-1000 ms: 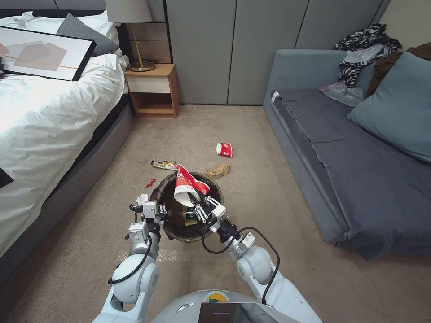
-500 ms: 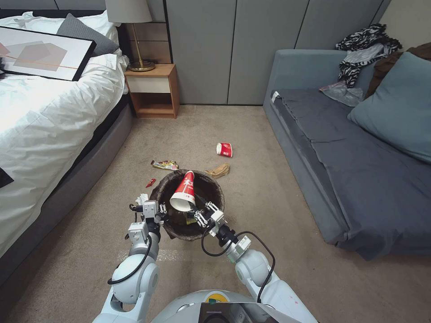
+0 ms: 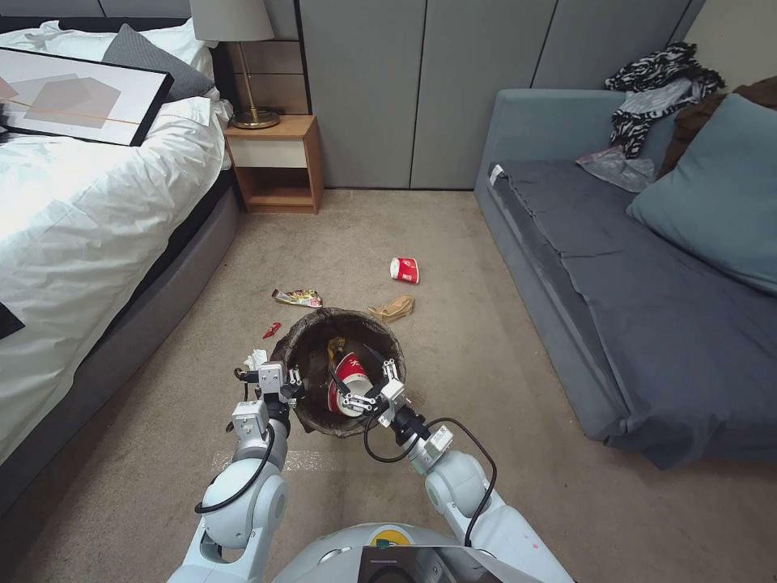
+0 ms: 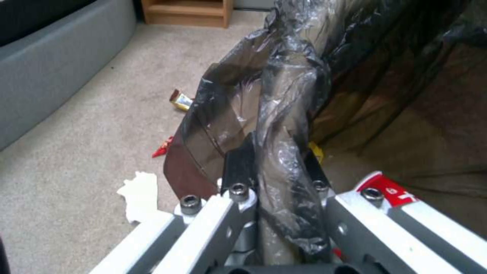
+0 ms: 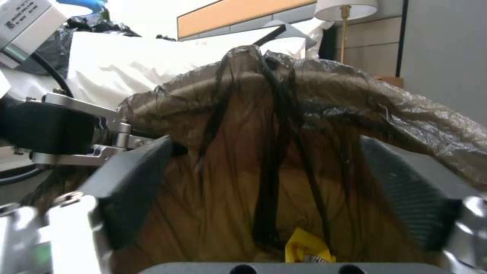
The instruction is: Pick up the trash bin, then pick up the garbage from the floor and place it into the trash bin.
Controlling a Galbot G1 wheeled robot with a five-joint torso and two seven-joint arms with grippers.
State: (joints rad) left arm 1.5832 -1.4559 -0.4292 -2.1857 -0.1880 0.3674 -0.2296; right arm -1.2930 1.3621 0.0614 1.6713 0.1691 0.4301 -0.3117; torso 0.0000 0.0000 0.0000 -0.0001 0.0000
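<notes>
Left gripper (image 3: 293, 387) clamps trash bin (image 3: 301, 356), cup (image 3: 348, 382) seemingly inside

A: What stands around the right gripper (image 3: 362, 380)?
B: It hangs spread over the mouth of the trash bin (image 3: 301, 338); below it a red-and-white cup (image 3: 350, 382) takes up part of the hollow. The far rim (image 5: 325, 82) rises ahead.
A: And to its side?
B: The left gripper (image 3: 293, 384) is clamped on the left rim, blocking that edge. Beyond the bin, open carpet (image 3: 453, 340) lies around a paper bag (image 3: 393, 307) and another cup (image 3: 405, 270).
</notes>
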